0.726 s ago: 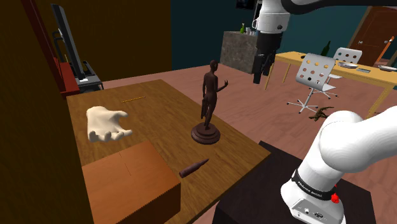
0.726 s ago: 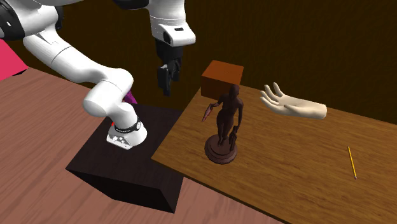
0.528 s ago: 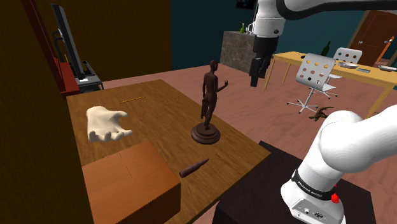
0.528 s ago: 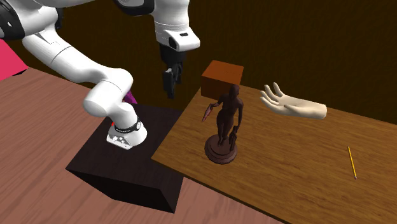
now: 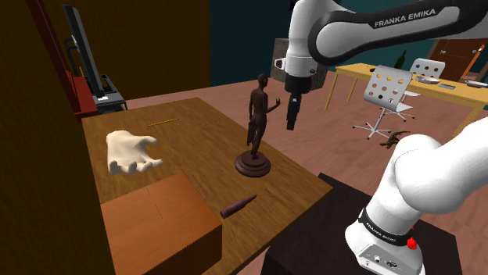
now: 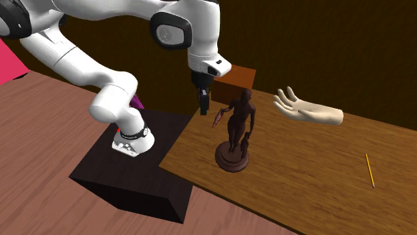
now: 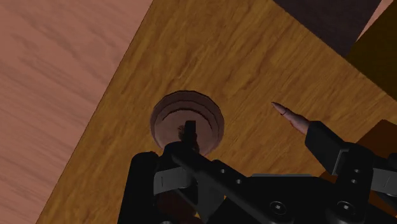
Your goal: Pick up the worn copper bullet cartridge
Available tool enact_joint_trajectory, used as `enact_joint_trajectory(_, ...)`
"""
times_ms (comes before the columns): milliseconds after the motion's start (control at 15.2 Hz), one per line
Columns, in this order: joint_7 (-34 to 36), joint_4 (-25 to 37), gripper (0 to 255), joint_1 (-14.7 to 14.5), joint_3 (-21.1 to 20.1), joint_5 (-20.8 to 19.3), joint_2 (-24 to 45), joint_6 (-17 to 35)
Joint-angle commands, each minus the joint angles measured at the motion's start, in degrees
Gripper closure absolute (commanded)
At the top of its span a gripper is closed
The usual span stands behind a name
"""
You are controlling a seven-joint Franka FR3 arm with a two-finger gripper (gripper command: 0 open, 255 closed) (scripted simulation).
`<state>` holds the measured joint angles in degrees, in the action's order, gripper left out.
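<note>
The cartridge is a dark reddish-brown bullet lying flat on the wooden table, between the orange-brown box and the dark statue. In the second exterior view the cartridge shows beside the statue. My black gripper hangs in the air, level with the statue's chest and close to it, well above the cartridge. In the wrist view the gripper is open with nothing between its fingers. There one finger covers the rear of the cartridge, and the statue's round base lies straight below.
A pale model hand lies further back on the table and a thin yellow pencil near its far end. The box stands at the table's near corner by the stand. A desk and white chair stand across the room.
The gripper has swung down and towards the shoulder view's left, from beyond the table's edge to beside the statue. Nothing on the table has moved.
</note>
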<state>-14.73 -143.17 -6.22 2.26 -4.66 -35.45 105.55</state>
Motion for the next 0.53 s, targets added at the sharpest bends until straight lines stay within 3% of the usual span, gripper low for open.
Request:
enact_joint_trajectory(0, -3.6, -0.8, 0, -1.6, 0.5, 0.3, 2.7, 3.8)
enact_joint_trajectory(462, -15.1, -3.5, 0, -7.7, 1.0, 2.5, 12.8, 16.9)
